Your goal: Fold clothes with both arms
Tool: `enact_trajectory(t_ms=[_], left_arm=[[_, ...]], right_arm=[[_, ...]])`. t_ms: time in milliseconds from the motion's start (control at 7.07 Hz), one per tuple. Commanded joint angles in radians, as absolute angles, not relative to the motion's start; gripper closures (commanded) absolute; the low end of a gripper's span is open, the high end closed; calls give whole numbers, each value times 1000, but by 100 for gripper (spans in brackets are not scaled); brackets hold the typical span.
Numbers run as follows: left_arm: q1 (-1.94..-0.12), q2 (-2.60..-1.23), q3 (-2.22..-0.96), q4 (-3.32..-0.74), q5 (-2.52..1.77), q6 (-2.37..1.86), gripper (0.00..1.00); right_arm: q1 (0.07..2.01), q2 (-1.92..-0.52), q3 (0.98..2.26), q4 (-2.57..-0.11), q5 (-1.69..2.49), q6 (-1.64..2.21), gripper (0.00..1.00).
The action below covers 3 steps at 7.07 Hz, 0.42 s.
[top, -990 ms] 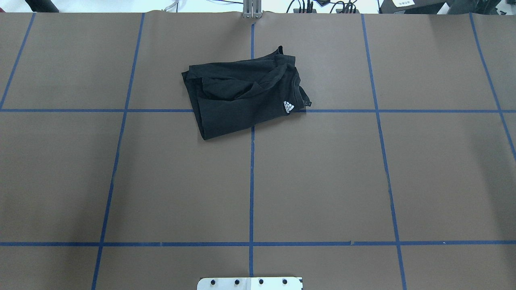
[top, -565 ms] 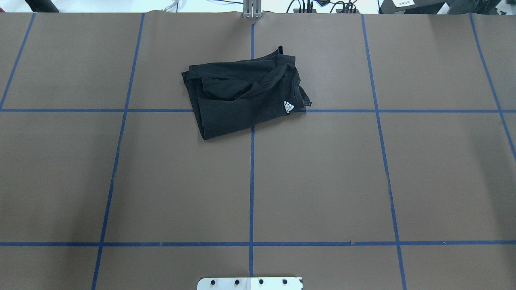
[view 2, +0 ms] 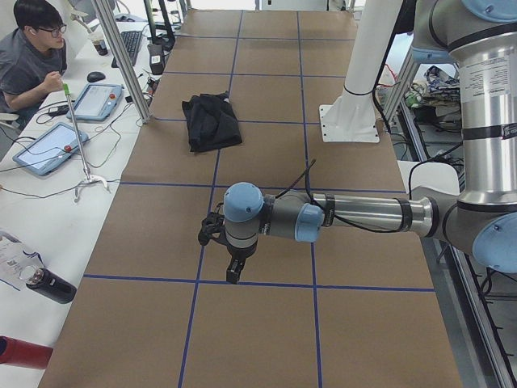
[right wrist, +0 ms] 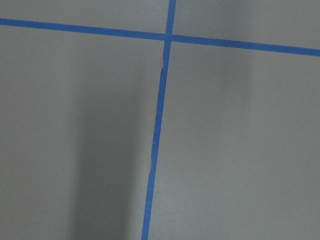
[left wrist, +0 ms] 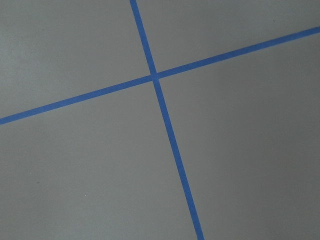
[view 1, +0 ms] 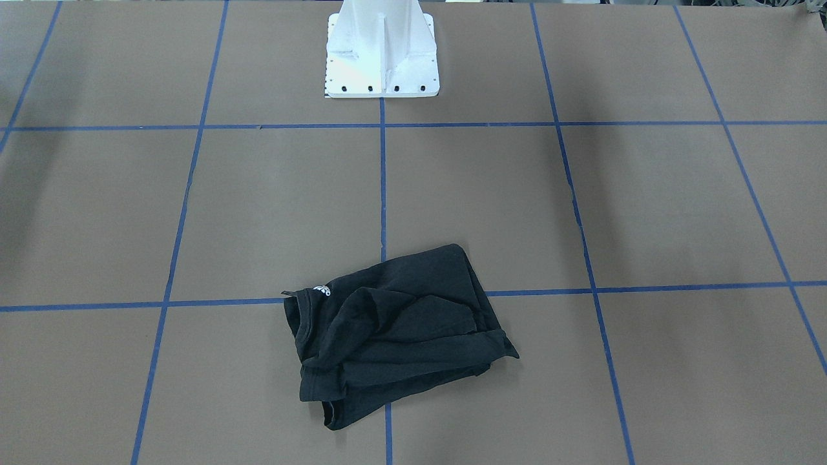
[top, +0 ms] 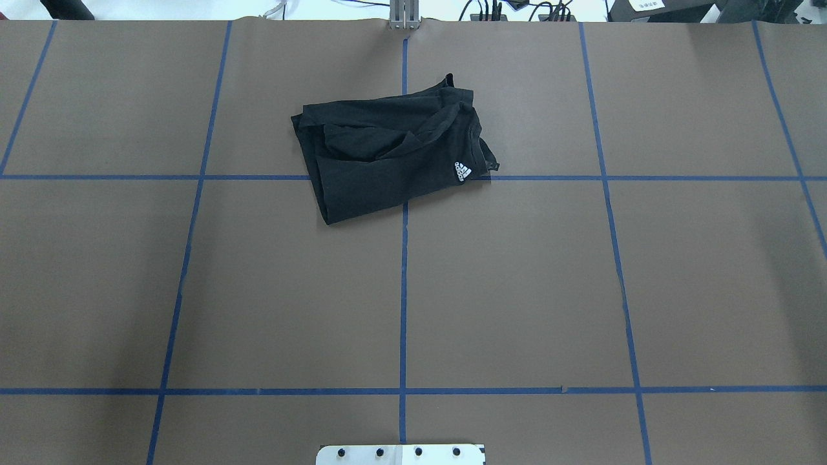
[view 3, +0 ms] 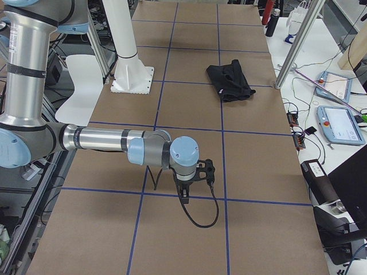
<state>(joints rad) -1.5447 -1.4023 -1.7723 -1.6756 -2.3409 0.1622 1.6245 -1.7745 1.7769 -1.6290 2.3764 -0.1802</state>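
Note:
The clothes are one black T-shirt (top: pixel 387 158), roughly folded and rumpled, lying on the brown table near its far middle edge. A small white logo (top: pixel 462 172) shows by its collar. The shirt also appears in the front-facing view (view 1: pixel 394 329) and both side views (view 2: pixel 210 121) (view 3: pixel 230 80). Neither arm is near it. The left gripper (view 2: pixel 233 273) hangs over the table's left end, and the right gripper (view 3: pixel 183 196) over its right end. Whether either is open or shut I cannot tell. Both wrist views show only bare table and blue tape.
Blue tape lines (top: pixel 403 290) divide the brown table into a grid. The white base pedestal (view 1: pixel 381 58) stands at the robot's edge. A person (view 2: pixel 28 56) sits at a side bench with tablets (view 2: pixel 48 147), and a metal post (view 2: pixel 121 61) rises beside the shirt.

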Motion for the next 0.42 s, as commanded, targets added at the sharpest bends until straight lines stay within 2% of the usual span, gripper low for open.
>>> enact_trajectory(t_ms=[0,283], left_arm=[[-1545,-1404,-1772,-1675,-2341,161,0],[-1543,-1405,-1775,-1677,-2341,163,0]], right_arm=[[1624,-1775,1775,-1629,2376,-181,0],[1624,-1779,1775,-1629,2376,-184,0]])
